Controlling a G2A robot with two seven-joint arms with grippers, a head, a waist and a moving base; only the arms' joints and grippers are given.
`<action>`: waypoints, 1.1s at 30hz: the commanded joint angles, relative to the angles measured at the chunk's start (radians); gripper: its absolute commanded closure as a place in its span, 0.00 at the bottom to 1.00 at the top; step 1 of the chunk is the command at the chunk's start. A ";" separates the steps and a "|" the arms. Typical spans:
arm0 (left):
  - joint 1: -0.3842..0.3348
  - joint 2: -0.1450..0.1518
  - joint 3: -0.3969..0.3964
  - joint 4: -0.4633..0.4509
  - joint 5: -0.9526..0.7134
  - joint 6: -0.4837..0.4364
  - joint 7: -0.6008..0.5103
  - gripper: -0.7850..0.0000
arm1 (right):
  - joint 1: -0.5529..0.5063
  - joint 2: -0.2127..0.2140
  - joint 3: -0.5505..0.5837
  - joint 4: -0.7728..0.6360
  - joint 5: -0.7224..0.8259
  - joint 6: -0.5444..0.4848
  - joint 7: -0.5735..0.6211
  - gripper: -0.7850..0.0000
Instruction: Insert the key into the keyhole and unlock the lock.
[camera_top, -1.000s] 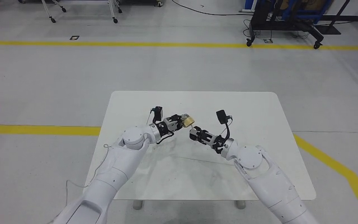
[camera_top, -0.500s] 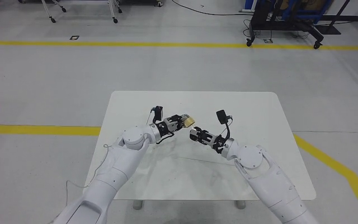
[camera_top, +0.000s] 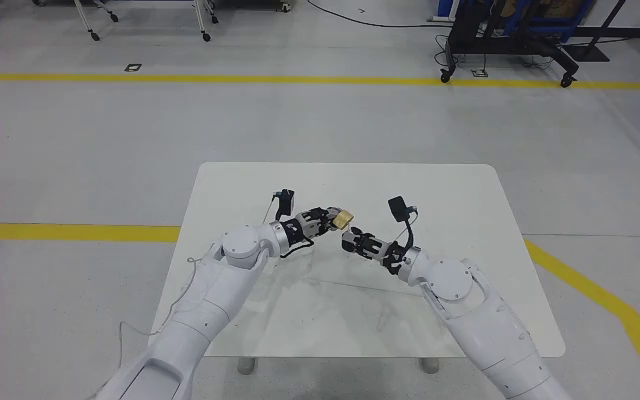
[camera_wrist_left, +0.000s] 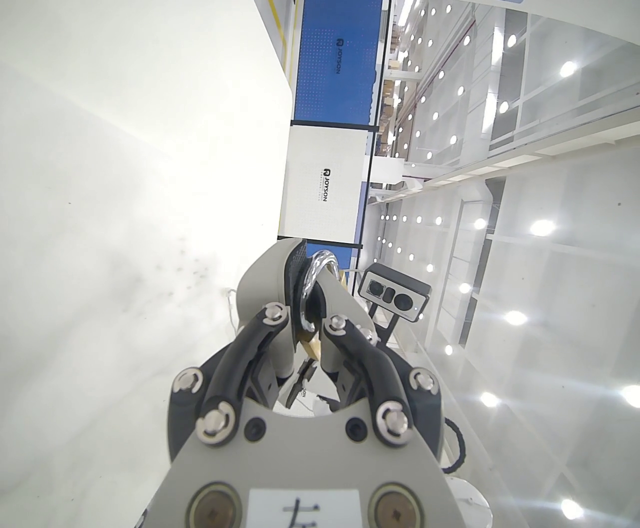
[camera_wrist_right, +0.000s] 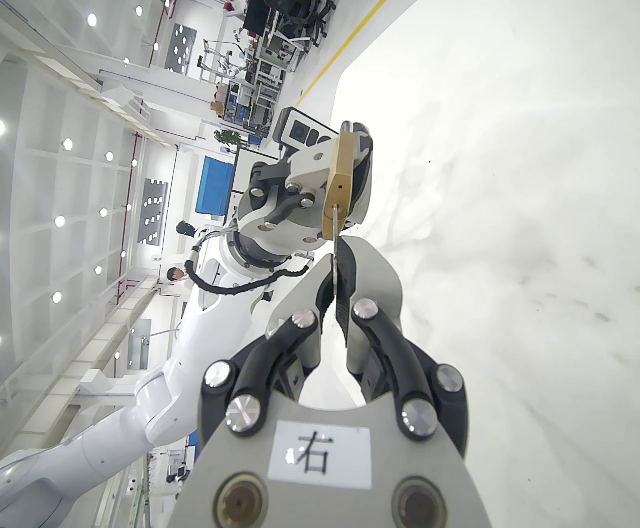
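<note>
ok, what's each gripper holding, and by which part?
Left gripper: brass padlock, clamped by its shackle. Right gripper: key, pinched by its head end, blade pointing out at the padlock's keyhole face.

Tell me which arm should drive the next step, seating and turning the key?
Right. The right gripper pinches the key, blade tip at the end face of the padlock, roughly in line. The left gripper clamps the padlock, so it should probably just brace.
</note>
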 joint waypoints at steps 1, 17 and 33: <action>0.001 0.000 -0.001 -0.001 0.000 -0.001 -0.001 1.00 | -0.004 0.002 0.005 -0.004 -0.006 -0.003 0.009 1.00; 0.019 0.007 -0.056 -0.012 -0.056 -0.014 -0.029 1.00 | -0.089 0.025 0.102 -0.127 -0.019 -0.053 0.036 1.00; 0.019 0.007 -0.056 -0.012 -0.056 -0.014 -0.029 1.00 | -0.089 0.025 0.102 -0.127 -0.019 -0.053 0.036 1.00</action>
